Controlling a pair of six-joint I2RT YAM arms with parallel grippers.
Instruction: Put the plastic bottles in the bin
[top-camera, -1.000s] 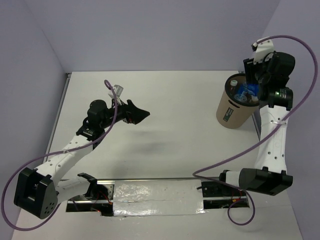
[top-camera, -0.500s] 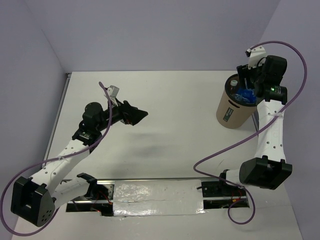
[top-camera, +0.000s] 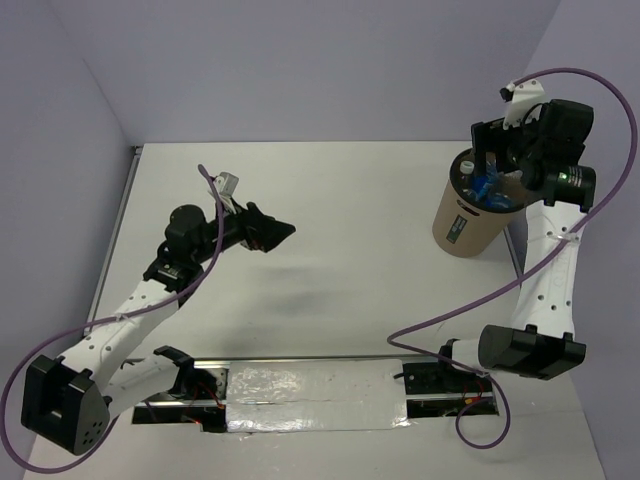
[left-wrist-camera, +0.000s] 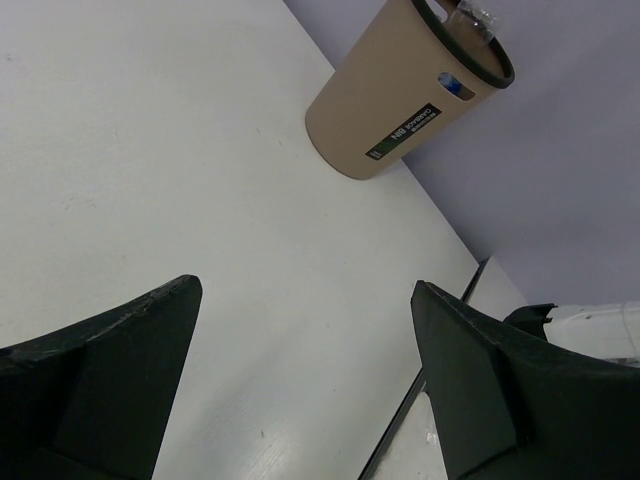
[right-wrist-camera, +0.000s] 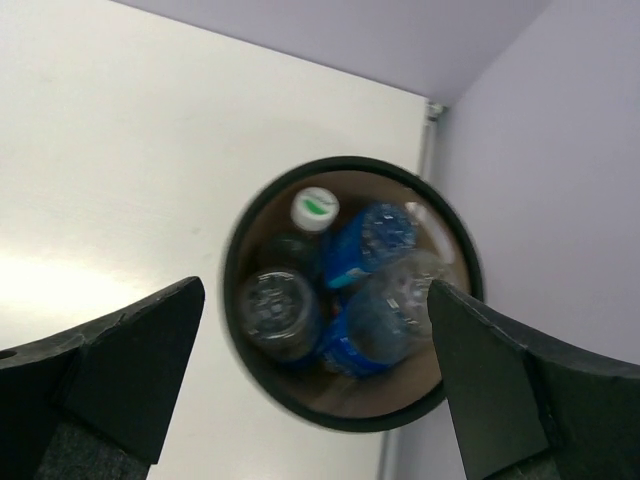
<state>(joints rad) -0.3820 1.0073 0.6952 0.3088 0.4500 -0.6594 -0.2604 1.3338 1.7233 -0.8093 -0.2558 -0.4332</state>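
1. Top external view: the bin (top-camera: 462, 225) stands upright at the far right of the white table (top-camera: 350, 200), a small dark label (top-camera: 457, 230) on its side. The plastic bottles (top-camera: 487, 190) lie inside it, with blue showing in its dark mouth. The right gripper (top-camera: 497, 165) hangs just above the bin's opening, pointing at a slant over it. The left gripper (top-camera: 283, 230) is held above the table's left-middle, well apart from the bin and pointing towards it. From here I cannot tell how far either pair of fingers is parted.

2. Left wrist view: the two dark fingers (left-wrist-camera: 110, 390) are spread wide with only bare table between them. The bin is ahead, far off, and a clear bottle peeks above its black rim.

3. Right wrist view: the fingers (right-wrist-camera: 120, 370) are splayed wide, pinching nothing, and point at a slant over the bin. Inside, packed close together, are bottles with blue labels, one white cap with a green mark, and at least two clear bottle ends. How many there are in all cannot be counted for certain.
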